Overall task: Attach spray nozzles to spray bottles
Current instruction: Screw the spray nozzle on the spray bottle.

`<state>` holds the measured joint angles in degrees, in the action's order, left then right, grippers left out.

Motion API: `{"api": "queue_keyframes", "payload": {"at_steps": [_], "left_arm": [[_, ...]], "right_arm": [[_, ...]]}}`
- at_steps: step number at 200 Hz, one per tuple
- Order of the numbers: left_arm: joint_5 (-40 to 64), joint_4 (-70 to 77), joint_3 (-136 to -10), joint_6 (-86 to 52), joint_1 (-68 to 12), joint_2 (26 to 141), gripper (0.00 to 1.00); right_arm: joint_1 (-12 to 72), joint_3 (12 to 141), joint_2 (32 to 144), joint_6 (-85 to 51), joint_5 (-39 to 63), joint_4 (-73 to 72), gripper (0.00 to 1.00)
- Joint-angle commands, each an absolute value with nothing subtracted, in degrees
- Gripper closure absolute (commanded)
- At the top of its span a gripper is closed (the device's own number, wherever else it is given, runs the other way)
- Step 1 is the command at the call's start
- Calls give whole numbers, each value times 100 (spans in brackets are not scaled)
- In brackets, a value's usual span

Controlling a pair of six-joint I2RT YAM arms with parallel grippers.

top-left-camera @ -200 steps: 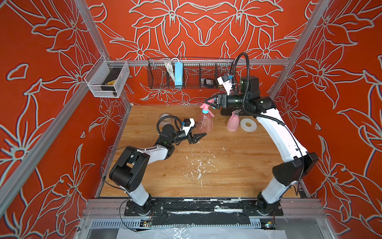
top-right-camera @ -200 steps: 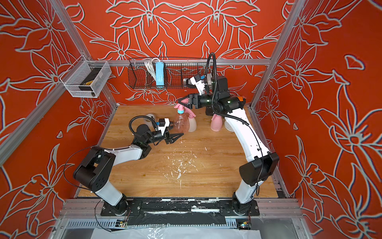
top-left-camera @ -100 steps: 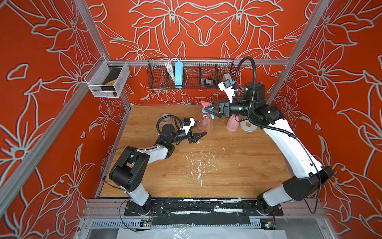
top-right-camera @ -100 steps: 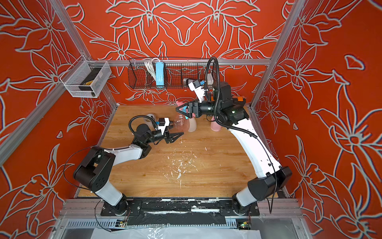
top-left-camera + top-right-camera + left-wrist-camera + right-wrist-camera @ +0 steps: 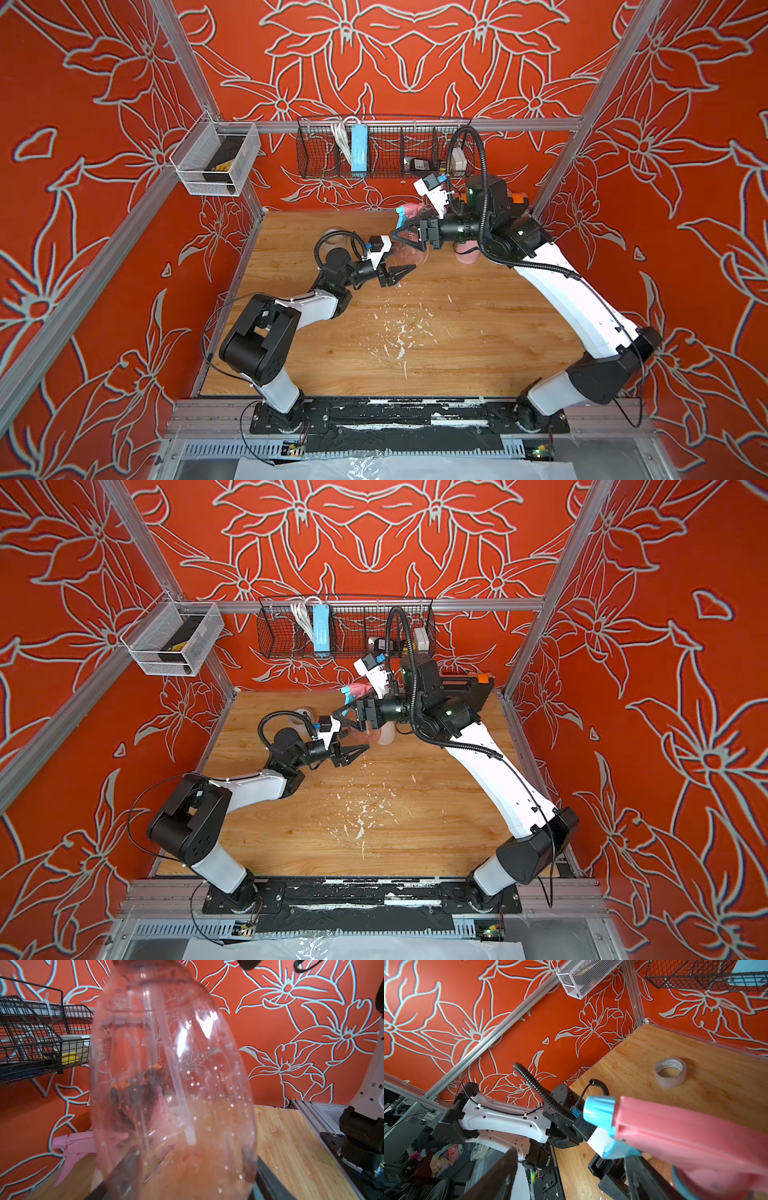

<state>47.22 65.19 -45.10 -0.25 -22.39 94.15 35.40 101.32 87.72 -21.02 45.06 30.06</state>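
Left claw (image 5: 409,270) is clamped low on the transparent bottle (image 5: 218,1095), only a faint glint in both top views. A dip tube (image 5: 178,1095) shows inside; the neck is cut off. Above, the right claw (image 5: 397,230) gapes wide at the blue-tipped nozzle (image 5: 675,1136), one finger (image 5: 500,1172) well clear. Behind, an all-pink nozzle (image 5: 70,1145) and, on the table (image 5: 457,332), the pink bottle (image 5: 465,255) are half hidden.

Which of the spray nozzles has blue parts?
The blue-tipped nozzle on the clear bottle: its tip and trigger are blue. The other nozzle in view is all pink.
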Motion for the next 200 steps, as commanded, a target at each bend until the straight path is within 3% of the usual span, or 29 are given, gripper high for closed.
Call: {"api": "queue_keyframes", "payload": {"at_steps": [1,61,134,158,200], "left_arm": [[4737,6631,-4562,29,-2206,9339,59],[5229,6609,-4649,-146,-2171,9378,59],[5610,6477,-4727,-349,-2162,9253,59],[5658,6442,-4772,-369,-2153,9246,59],[5680,6469,-4879,-472,-2145,9325,59]], "right_arm": [[3521,10380,8506,-1626,4193,3402,18],[2358,10240,8369,-1761,5128,2888,15],[2301,10734,9533,-2178,6450,2080,13],[2337,10508,9487,-2434,6645,1691,18],[2355,10105,9235,-2418,6475,1494,40]]}}
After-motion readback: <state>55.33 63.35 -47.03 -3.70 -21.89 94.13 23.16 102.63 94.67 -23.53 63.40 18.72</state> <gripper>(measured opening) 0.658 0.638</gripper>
